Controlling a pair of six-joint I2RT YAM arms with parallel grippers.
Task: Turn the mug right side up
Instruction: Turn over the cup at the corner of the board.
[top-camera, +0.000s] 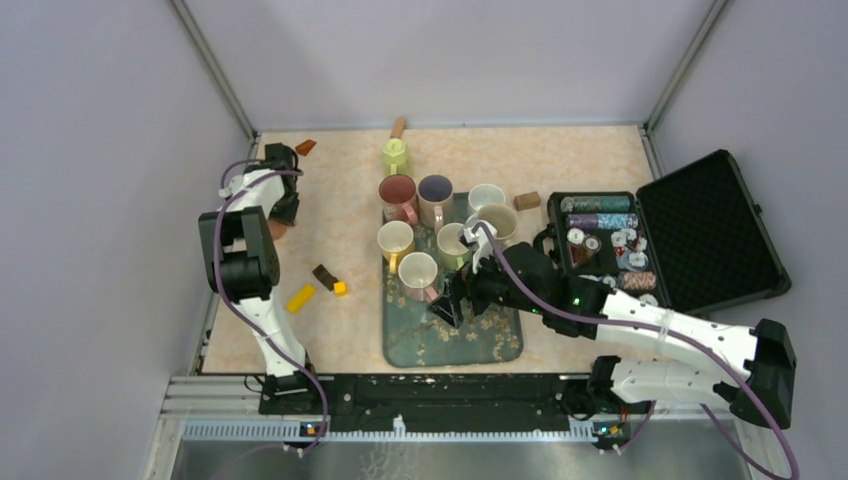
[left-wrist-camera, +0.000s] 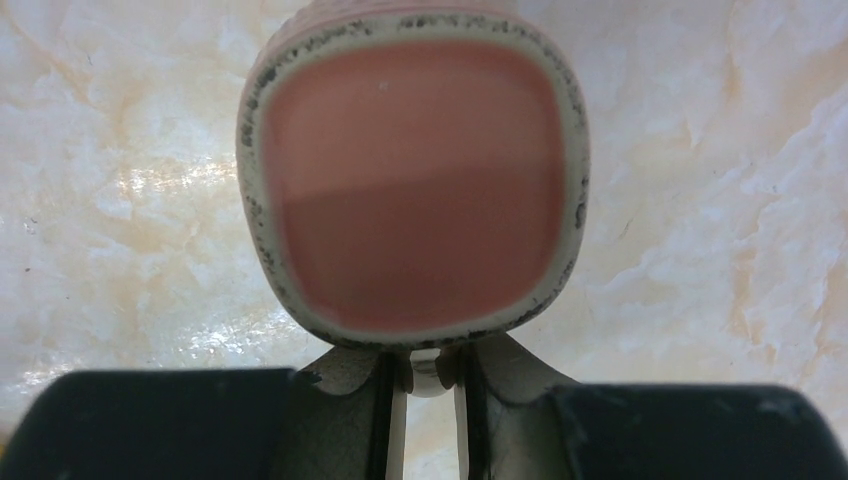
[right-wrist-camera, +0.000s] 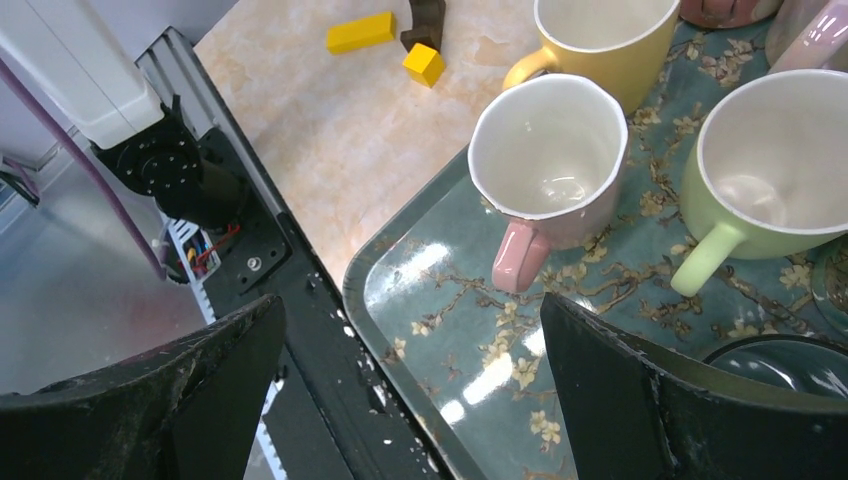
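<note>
In the left wrist view a mug fills the frame: a pink face ringed by a cream, black-speckled rim, over the marble table. I cannot tell whether that face is its base or its mouth. My left gripper is shut on the mug's pale handle. In the top view the left gripper is at the far left of the table, and only a brownish bit of the mug shows beneath it. My right gripper is open and empty above the middle of the floral tray. It also shows in the top view.
The tray holds several upright mugs, among them a pink one, a yellow one and a green one. Yellow and brown blocks lie left of the tray. An open black case of chips stands at the right.
</note>
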